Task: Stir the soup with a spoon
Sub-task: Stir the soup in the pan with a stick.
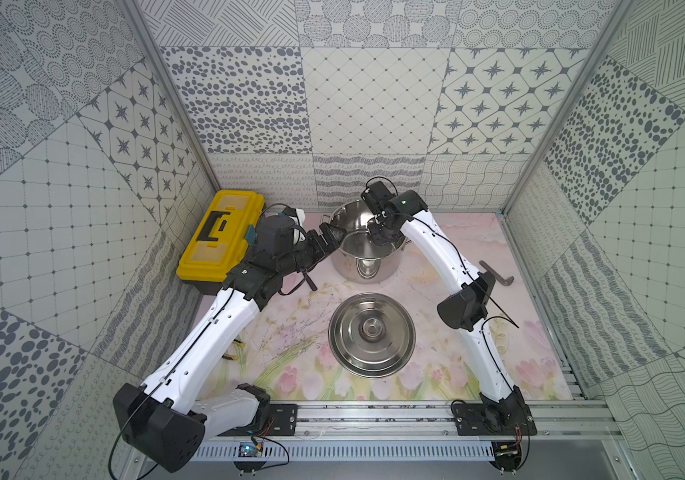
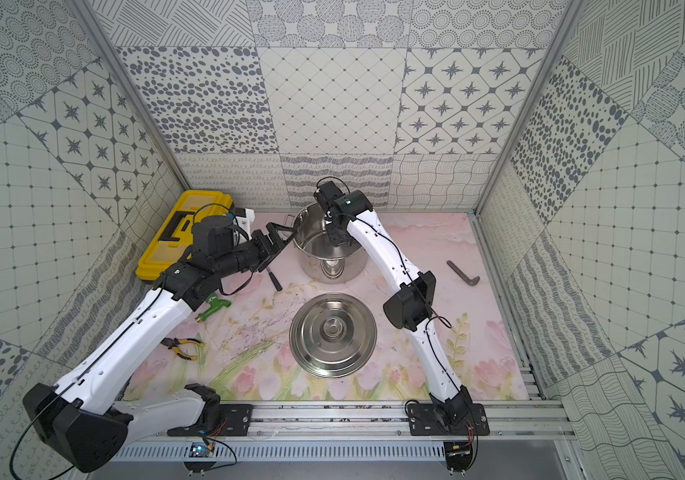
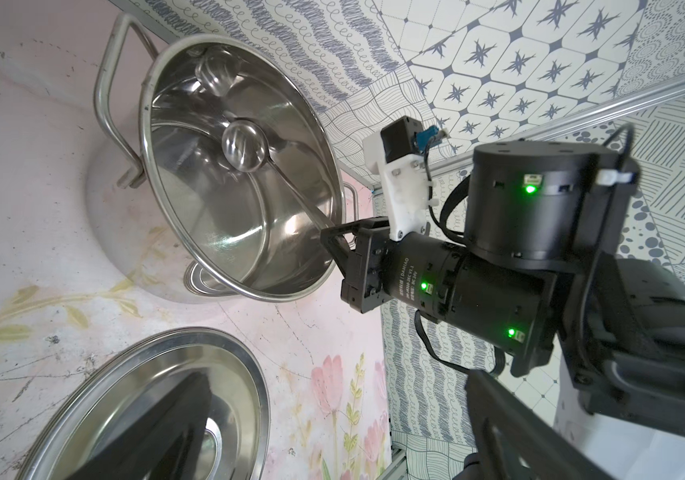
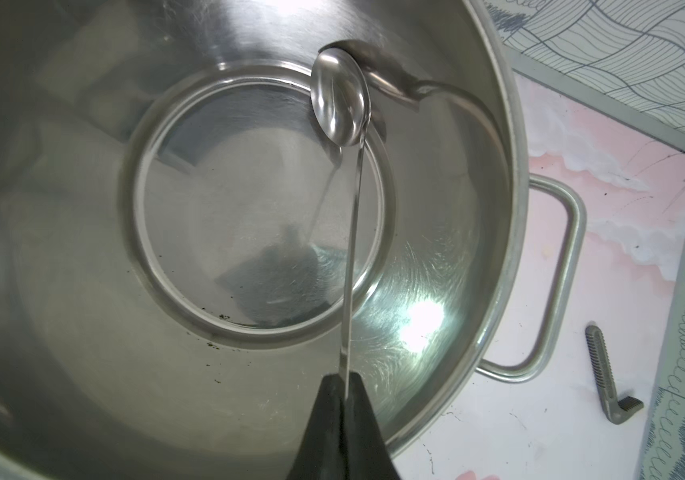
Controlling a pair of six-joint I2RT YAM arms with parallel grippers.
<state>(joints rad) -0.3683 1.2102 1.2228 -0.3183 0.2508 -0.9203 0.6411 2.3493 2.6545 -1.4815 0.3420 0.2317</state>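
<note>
Ladle is clamped by its thin handle between the closed fingers of the right gripper. Its bowl is held low inside the pot, possibly touching the wall. In both top views it is largely hidden by the wrist. Left gripper, just beside the pot's rim, is spread wide and empty.

1 pot; 1 lid; 1 ladle; 1 yellow toolbox. 1 pliers; 1 grey L-shaped tool; 1 green object.
</note>
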